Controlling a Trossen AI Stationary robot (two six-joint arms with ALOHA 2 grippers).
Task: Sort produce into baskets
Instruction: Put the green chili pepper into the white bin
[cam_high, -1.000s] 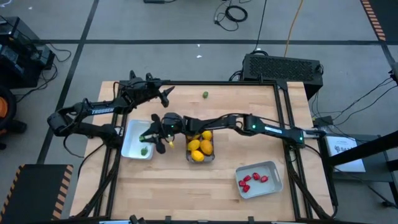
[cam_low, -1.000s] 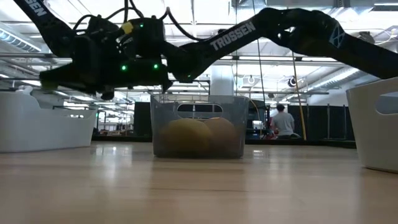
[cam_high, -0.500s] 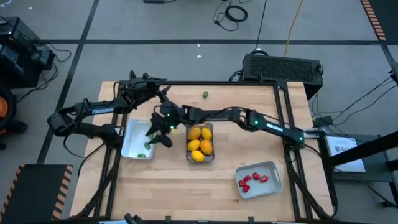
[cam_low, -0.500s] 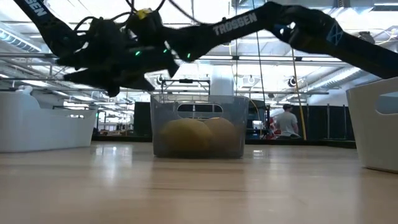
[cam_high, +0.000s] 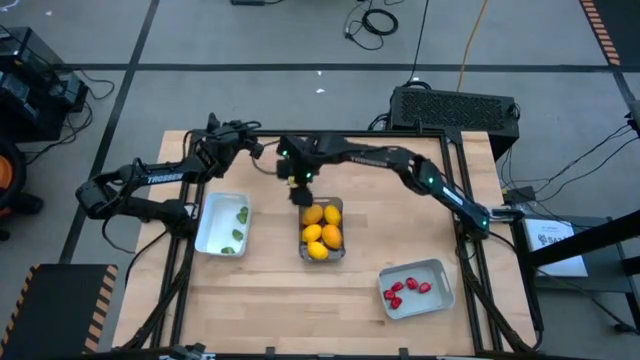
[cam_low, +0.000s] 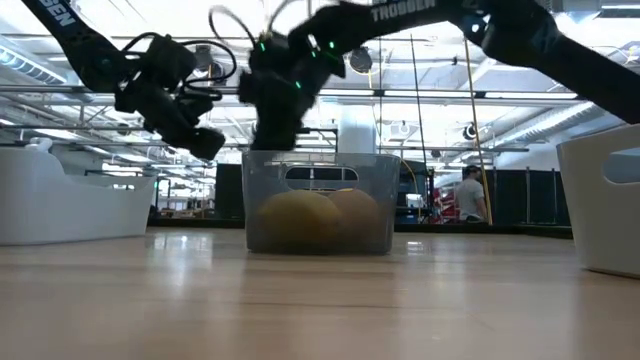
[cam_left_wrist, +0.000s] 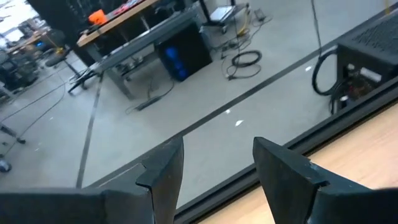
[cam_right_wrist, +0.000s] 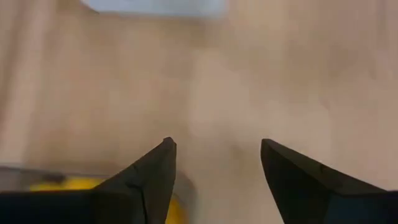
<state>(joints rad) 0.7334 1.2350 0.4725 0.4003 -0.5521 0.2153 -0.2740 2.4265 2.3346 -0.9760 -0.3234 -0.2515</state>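
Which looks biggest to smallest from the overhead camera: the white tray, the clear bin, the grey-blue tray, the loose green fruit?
1. Grey-blue tray and white tray: too alike to rank.
2. Clear bin.
3. Loose green fruit, by far the smallest.

A robotics lab or workshop is indicated: a grey concrete floor (cam_high: 250, 40) marked with dark tape lines, loose cables (cam_high: 372, 20), a workbench (cam_left_wrist: 134, 18) loaded with equipment, and a large open hall with ceiling strip lights (cam_low: 420, 95) are seen.
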